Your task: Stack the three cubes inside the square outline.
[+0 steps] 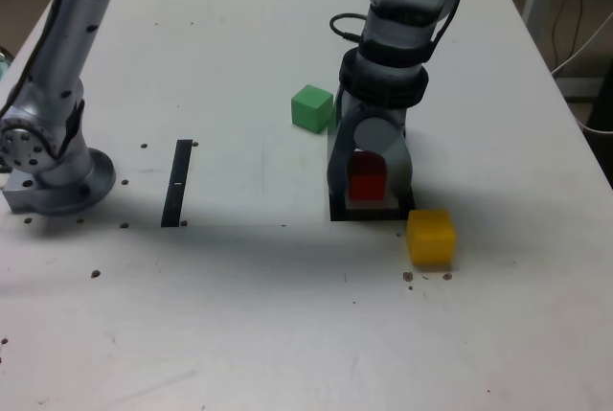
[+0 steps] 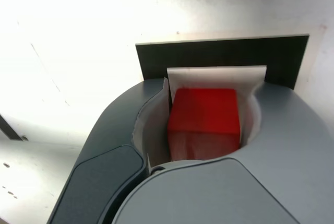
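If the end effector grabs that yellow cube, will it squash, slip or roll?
The yellow cube looks solid with crisp edges, so probably stiff. Its flat faces should keep it from rolling. The matte surface suggests decent grip, and its small size hints at lightness.

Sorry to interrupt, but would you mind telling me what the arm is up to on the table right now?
The arm's hand is down over the square outline with the red cube between its jaws, right above the white centre. The grip is open. The green cube sits behind the outline, and the yellow cube lies just off its corner, toward the exterior view's right. Nothing is stacked yet.
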